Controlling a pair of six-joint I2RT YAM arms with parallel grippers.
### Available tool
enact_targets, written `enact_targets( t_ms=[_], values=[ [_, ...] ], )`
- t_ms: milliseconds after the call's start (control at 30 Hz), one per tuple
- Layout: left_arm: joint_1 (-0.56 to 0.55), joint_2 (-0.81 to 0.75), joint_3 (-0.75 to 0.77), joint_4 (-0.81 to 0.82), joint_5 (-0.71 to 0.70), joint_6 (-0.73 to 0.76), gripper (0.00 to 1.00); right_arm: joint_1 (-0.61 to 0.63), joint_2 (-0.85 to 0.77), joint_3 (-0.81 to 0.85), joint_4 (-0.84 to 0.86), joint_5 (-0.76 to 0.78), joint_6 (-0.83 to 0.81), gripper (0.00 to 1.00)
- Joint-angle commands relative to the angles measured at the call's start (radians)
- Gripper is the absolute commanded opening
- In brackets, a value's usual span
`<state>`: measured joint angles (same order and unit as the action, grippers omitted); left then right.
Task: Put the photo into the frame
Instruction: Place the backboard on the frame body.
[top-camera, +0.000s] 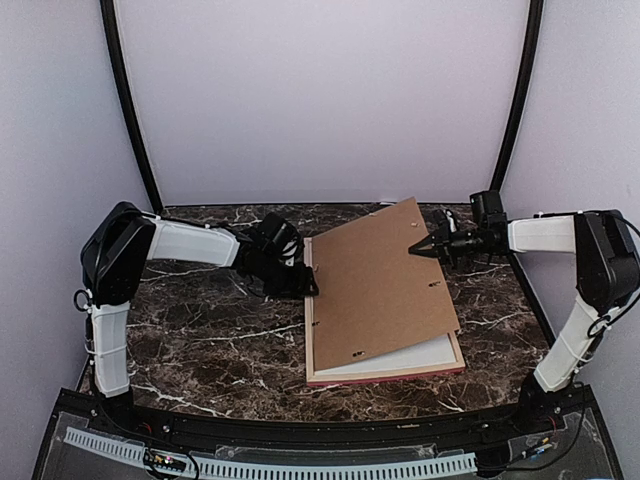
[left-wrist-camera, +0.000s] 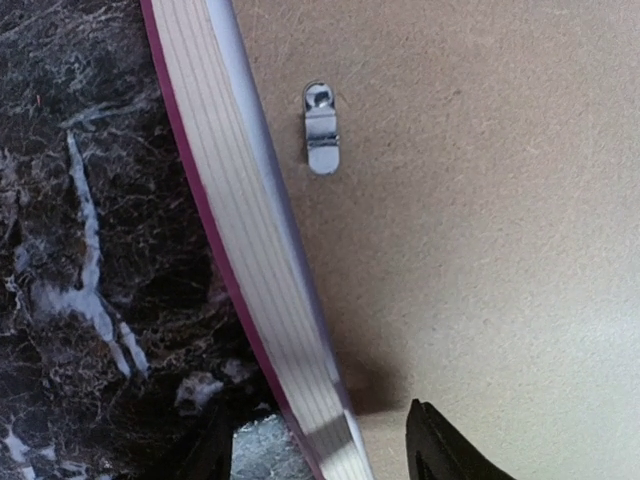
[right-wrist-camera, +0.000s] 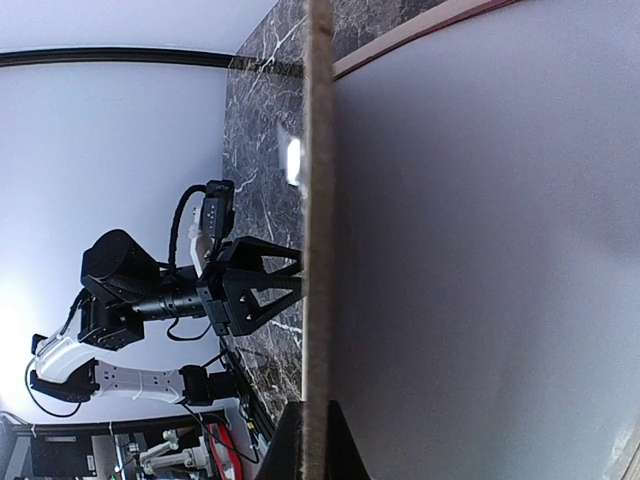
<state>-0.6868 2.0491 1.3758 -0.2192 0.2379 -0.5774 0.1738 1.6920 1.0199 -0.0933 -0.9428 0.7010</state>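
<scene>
The frame lies flat on the table, pale wood sides up and a pink edge below. A white sheet lies inside it. The plain brown backing board rests askew over the frame, with its right side lifted. My right gripper is shut on the board's right edge, pinching it in the right wrist view. My left gripper is open and straddles the frame's left rail, one finger over the board. The photo is hidden.
The dark marble tabletop surrounds the frame. A metal turn clip sits on the board near the left rail. White walls and black poles enclose the back and sides. The left arm shows across the table in the right wrist view.
</scene>
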Motion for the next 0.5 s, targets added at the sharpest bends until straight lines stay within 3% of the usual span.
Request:
enact_targets(
  t_ms=[0, 200, 467],
  values=[
    [-0.010, 0.015, 0.028, -0.030, -0.017, 0.009, 0.59, -0.004, -0.042, -0.017, 0.052, -0.042, 0.001, 0.00],
    [-0.013, 0.024, 0.014, -0.026, -0.044, -0.007, 0.40, -0.010, -0.045, -0.011, 0.033, -0.045, -0.011, 0.00],
    [-0.013, 0.024, -0.008, -0.034, -0.104, -0.015, 0.28, -0.035, -0.062, 0.014, 0.018, -0.075, -0.010, 0.00]
  ],
)
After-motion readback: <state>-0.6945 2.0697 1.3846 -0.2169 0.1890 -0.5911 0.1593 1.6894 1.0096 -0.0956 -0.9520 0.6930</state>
